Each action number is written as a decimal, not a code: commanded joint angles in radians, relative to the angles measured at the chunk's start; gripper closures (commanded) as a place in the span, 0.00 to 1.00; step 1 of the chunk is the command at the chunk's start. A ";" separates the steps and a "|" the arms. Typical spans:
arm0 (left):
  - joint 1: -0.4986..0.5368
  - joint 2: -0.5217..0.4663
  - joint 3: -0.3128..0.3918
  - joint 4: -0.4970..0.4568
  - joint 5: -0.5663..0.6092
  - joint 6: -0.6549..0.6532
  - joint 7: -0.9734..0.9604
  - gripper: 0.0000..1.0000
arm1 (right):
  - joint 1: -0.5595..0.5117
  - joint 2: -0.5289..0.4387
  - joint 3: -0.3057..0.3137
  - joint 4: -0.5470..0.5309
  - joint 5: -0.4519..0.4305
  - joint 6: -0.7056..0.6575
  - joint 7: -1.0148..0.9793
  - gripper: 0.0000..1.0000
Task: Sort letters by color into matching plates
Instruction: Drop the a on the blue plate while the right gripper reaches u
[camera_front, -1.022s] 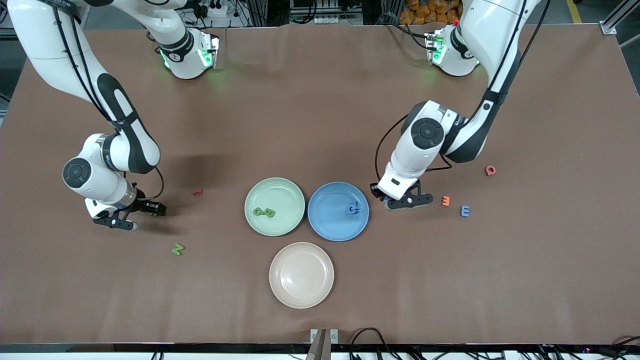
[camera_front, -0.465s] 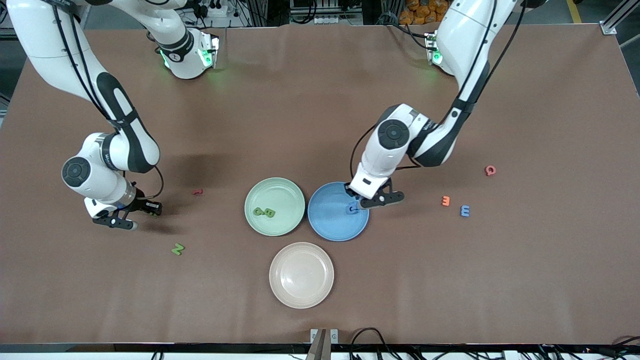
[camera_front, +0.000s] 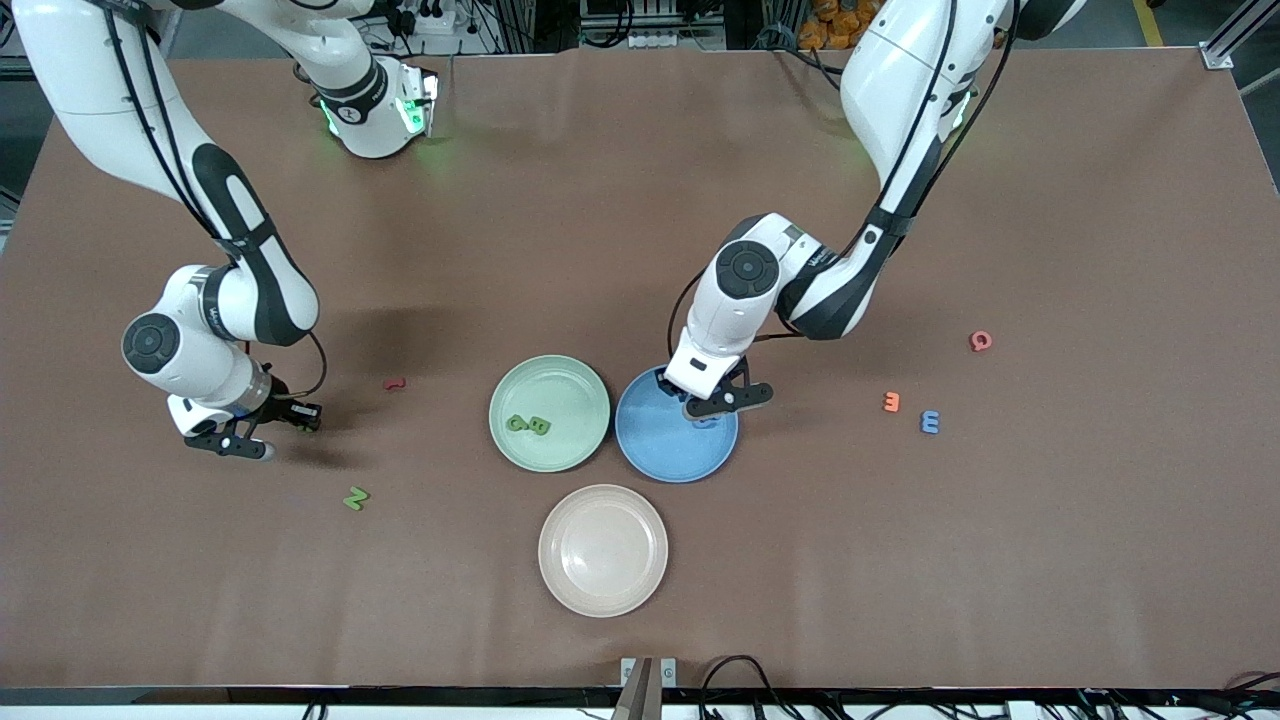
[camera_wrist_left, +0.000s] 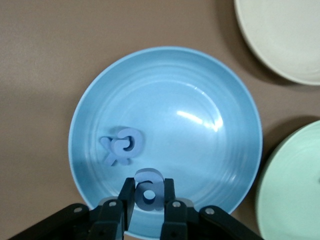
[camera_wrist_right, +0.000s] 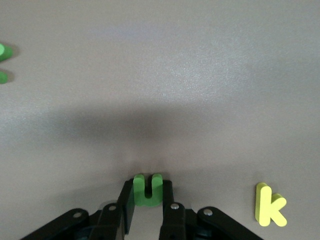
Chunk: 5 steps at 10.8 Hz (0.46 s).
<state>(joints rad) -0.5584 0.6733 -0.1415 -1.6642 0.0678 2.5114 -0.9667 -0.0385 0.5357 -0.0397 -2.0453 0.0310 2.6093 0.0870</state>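
My left gripper (camera_front: 716, 401) is shut on a blue letter (camera_wrist_left: 148, 181) and holds it over the blue plate (camera_front: 660, 452) near its rim. Two more blue letters (camera_wrist_left: 122, 145) lie overlapping in that plate (camera_wrist_left: 165, 90). My right gripper (camera_front: 236, 441) is shut on a green letter (camera_wrist_right: 148, 189) low over the bare table at the right arm's end. The mint green plate (camera_front: 552, 388) beside the blue one holds two green letters (camera_front: 528, 424). A green letter (camera_front: 355, 497) and a blue letter (camera_front: 930, 422) lie loose on the table.
A beige plate (camera_front: 603, 550) stands nearer the front camera than the two plates. A small red letter (camera_front: 395, 383), an orange letter (camera_front: 891, 402) and a red letter (camera_front: 981, 341) lie on the table. A yellow letter (camera_wrist_right: 269, 205) lies beside my right gripper.
My left gripper has moved with the blue letter from beside the blue plate to over it. The right gripper has barely moved.
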 joint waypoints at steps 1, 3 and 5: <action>-0.027 0.043 0.011 0.075 0.027 -0.005 -0.087 1.00 | 0.006 -0.062 0.008 0.014 -0.014 -0.088 -0.001 0.74; -0.032 0.052 0.010 0.087 0.024 0.004 -0.090 1.00 | 0.037 -0.077 0.008 0.065 -0.008 -0.187 0.013 0.74; -0.032 0.054 0.011 0.087 0.026 0.004 -0.077 0.14 | 0.071 -0.079 0.012 0.082 0.000 -0.187 0.043 0.71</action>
<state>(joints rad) -0.5797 0.7075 -0.1413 -1.6057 0.0678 2.5134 -1.0240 0.0012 0.4719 -0.0322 -1.9765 0.0312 2.4416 0.0934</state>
